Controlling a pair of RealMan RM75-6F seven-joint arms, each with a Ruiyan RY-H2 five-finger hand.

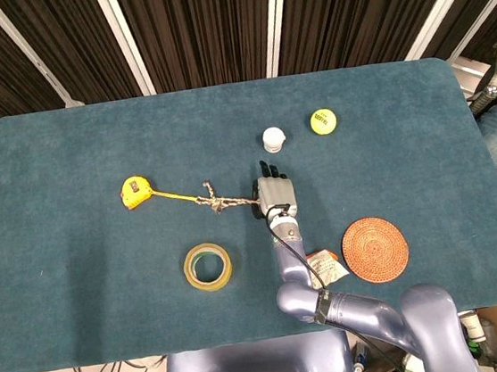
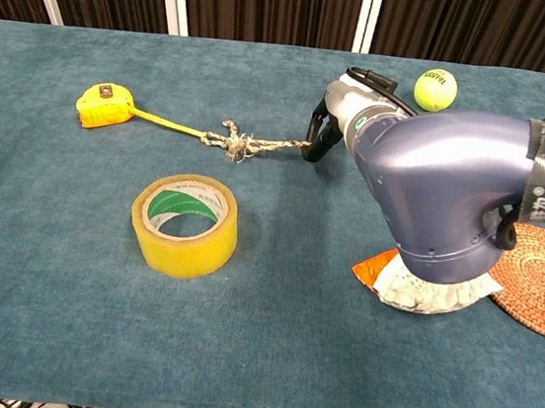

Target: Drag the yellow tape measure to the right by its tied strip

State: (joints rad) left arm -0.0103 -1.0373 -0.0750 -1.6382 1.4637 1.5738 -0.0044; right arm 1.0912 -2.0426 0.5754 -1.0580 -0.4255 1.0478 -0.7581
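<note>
The yellow tape measure lies on the left part of the teal table. Its yellow blade runs out to the right and is knotted to a braided strip. The strip runs on to my right hand, which rests palm down at the table's middle. Its dark thumb curls down onto the strip's right end and pinches it. My forearm hides the rest of the hand in the chest view. Only a dark fingertip of my left hand is in view, at the left edge of the head view.
A roll of yellow tape stands near the front, below the strip. A white cap and a tennis ball lie beyond the hand. A woven coaster and a snack packet lie at the right.
</note>
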